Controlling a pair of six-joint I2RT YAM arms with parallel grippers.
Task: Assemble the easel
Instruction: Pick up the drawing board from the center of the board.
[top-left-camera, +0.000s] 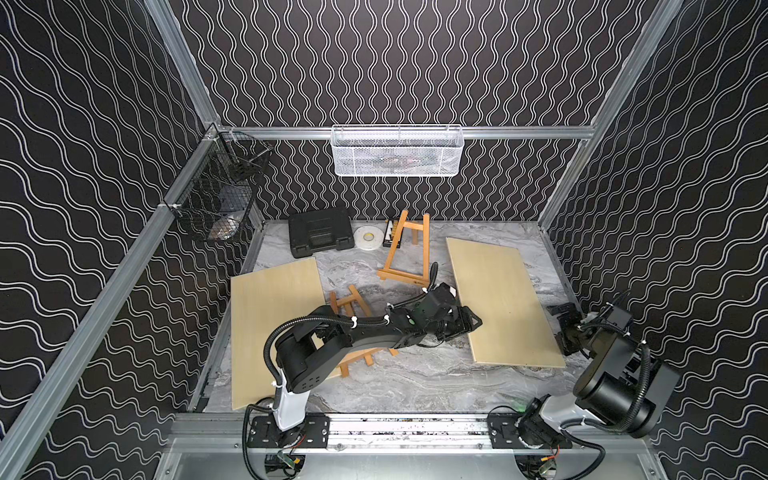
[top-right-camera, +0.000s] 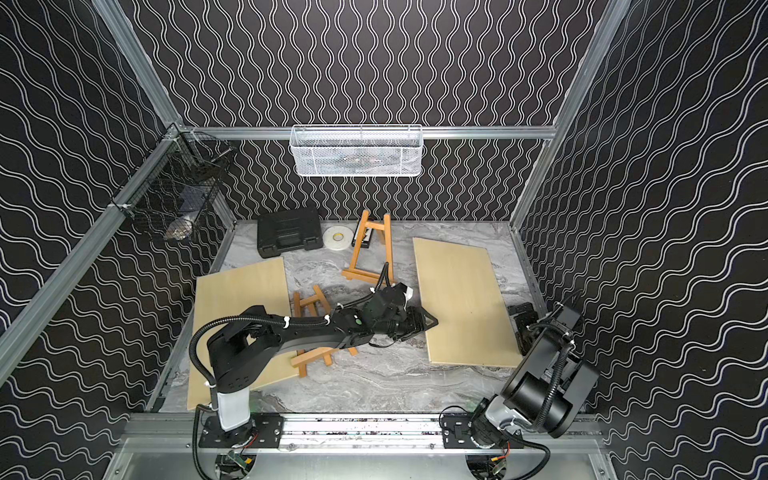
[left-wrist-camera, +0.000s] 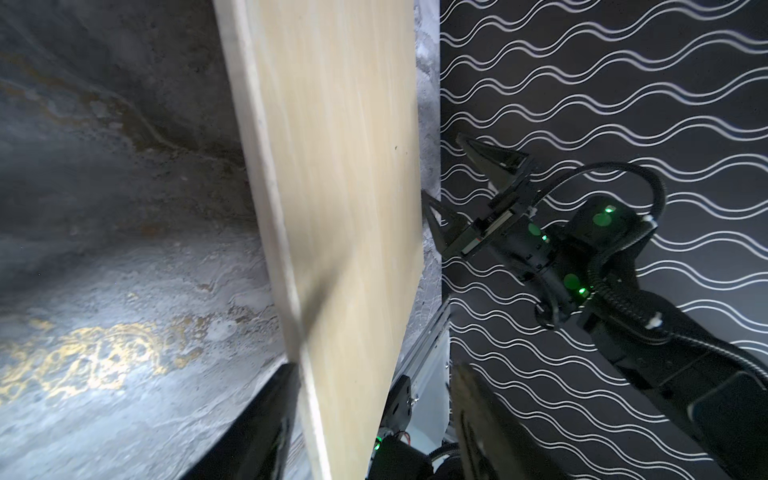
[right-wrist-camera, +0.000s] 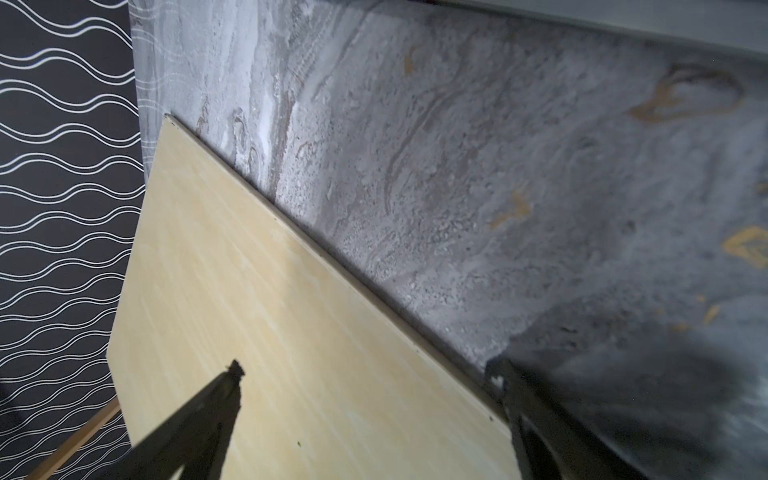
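Two small orange-wood easels show in both top views: one (top-left-camera: 405, 253) stands at the back, the other (top-left-camera: 351, 305) lies flat, partly under my left arm. A pale wooden board (top-left-camera: 503, 299) lies on the right of the table, a second board (top-left-camera: 270, 316) on the left. My left gripper (top-left-camera: 477, 322) (left-wrist-camera: 376, 368) is open astride the right board's (left-wrist-camera: 332, 166) left edge, one finger against the edge, the other apart. My right gripper (top-left-camera: 562, 328) (right-wrist-camera: 365, 365) stands open over the same board's (right-wrist-camera: 291, 311) right edge, holding nothing.
A black case (top-left-camera: 320, 232), a white tape roll (top-left-camera: 368, 237) and a small dark box (top-left-camera: 390, 232) sit along the back wall. A white mesh basket (top-left-camera: 397, 149) hangs on the back rail, a black wire basket (top-left-camera: 220, 195) on the left rail.
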